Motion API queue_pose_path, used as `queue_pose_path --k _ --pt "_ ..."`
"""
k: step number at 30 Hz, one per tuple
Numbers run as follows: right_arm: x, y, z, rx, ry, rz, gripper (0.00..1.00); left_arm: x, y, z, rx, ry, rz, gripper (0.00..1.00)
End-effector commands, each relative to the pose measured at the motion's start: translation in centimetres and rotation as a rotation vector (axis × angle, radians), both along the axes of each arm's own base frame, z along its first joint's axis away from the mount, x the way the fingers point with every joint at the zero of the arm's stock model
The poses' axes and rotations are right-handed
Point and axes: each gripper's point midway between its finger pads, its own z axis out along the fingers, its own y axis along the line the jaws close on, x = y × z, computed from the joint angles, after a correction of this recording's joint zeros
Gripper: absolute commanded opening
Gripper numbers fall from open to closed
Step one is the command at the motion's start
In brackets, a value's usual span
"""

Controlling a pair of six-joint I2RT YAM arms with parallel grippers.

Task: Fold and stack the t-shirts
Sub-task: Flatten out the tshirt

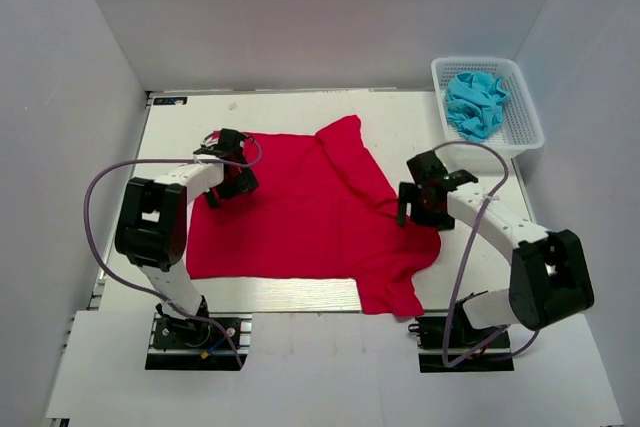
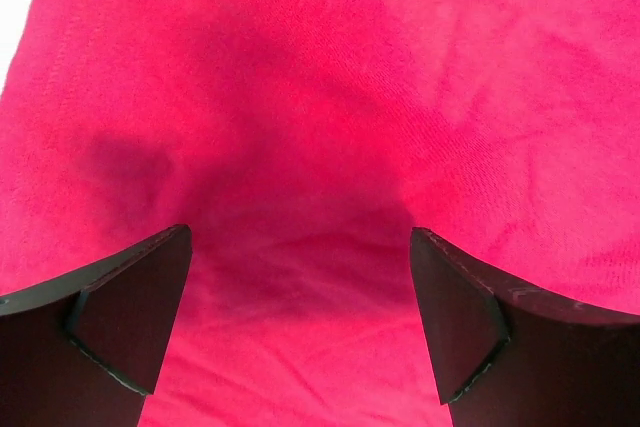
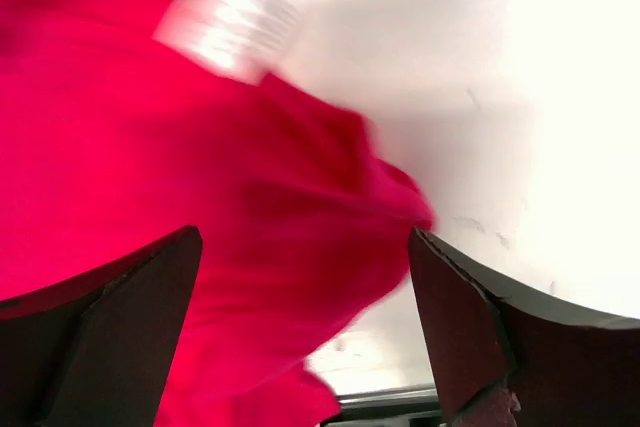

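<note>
**Top view.** The bright red soft cloth t-shirt point(image 1: 300, 217) is lying spread over the white table point(image 1: 400, 112), w/ a flap poking out at its far edge and a sleeve trailing toward the near right. My left gripper point(image 1: 225, 169) is hovering over the shirt's far left corner and my right gripper point(image 1: 418, 199) over its right side. Both are standing wide and holding nothing. The light turquoise cloth t-shirt point(image 1: 475, 105) is sitting bunched in the white plastic mesh basket point(image 1: 530, 132), far right.

**Left wrist view.** My jaws are framing flat red cloth, wide apart, no pinch.

**Right wrist view (blurred).** My wide jaws are straddling a rumpled red edge beside bare table.

**Step, as I'm judging it.** I'm setting up the first fold of the red shirt. The next move is calling for both grippers to drop, pinch the edges, and carry them across together.
</note>
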Motion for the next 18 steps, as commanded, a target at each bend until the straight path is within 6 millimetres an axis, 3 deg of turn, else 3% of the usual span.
queue_pose_path --k 1,2,4,5,6,7,8,9,10,11,12,13,14,15,17,18 --pt "4.1 4.4 6.9 0.146 -0.202 0.25 0.89 1.4 -0.2 5.1 -0.031 -0.125 -0.006 1.0" --pt "5.4 6.1 9.4 0.177 -0.266 0.327 0.89 2.0 -0.4 6.0 -0.041 -0.156 -0.019 1.0" --pt "6.0 8.3 9.0 0.182 -0.239 0.398 0.89 3.3 -1.2 8.3 -0.08 -0.22 -0.033 1.0" --pt "6.4 10.4 10.1 0.181 -0.259 0.462 0.88 3.6 -1.3 8.8 -0.082 -0.234 -0.033 1.0" --pt "8.0 11.2 8.8 0.13 -0.228 0.469 0.88 4.5 -1.1 9.7 -0.066 -0.258 -0.032 1.0" --pt "9.7 12.0 10.0 0.103 -0.272 0.469 0.88 4.9 -1.2 9.2 -0.064 -0.248 -0.032 1.0" --pt "10.2 13.1 9.9 0.08 -0.277 0.493 0.88 5.4 -1.1 9.3 -0.054 -0.251 -0.026 1.0" --pt "11.9 14.0 11.5 0.076 -0.328 0.495 0.88 5.9 -1.0 9.6 -0.044 -0.256 -0.02 1.0" --pt "13.8 15.0 10.1 0.035 -0.319 0.5 0.86 6.3 -0.9 9.4 -0.035 -0.254 -0.016 1.0" --pt "14.8 15.7 10.1 0.024 -0.339 0.521 0.86 6.5 -1.0 8.2 -0.029 -0.225 -0.016 1.0" --pt "17.1 17.4 9.9 0.017 -0.372 0.534 0.85 7.4 -0.7 8.3 -0.031 -0.239 -0.007 1.0" --pt "17.7 18.2 9.6 0.015 -0.379 0.554 0.85 7.6 -0.8 7.8 -0.029 -0.23 -0.007 1.0" --pt "18.4 18.8 7.8 -0.008 -0.352 0.573 0.83 8.6 -1.0 7.2 -0.028 -0.225 -0.007 1.0" --pt "20.0 20.1 10.2 0.007 -0.409 0.579 0.83 8.9 -1.2 6.8 -0.035 -0.218 -0.011 1.0" --pt "20.9 21.3 7.0 -0.019 -0.353 0.599 0.81 9.8 -1.4 6.3 -0.03 -0.213 -0.019 1.0" --pt "21.6 22.1 7.7 -0.013 -0.376 0.606 0.8 10.0 -1.2 5.1 -0.017 -0.188 -0.015 1.0"
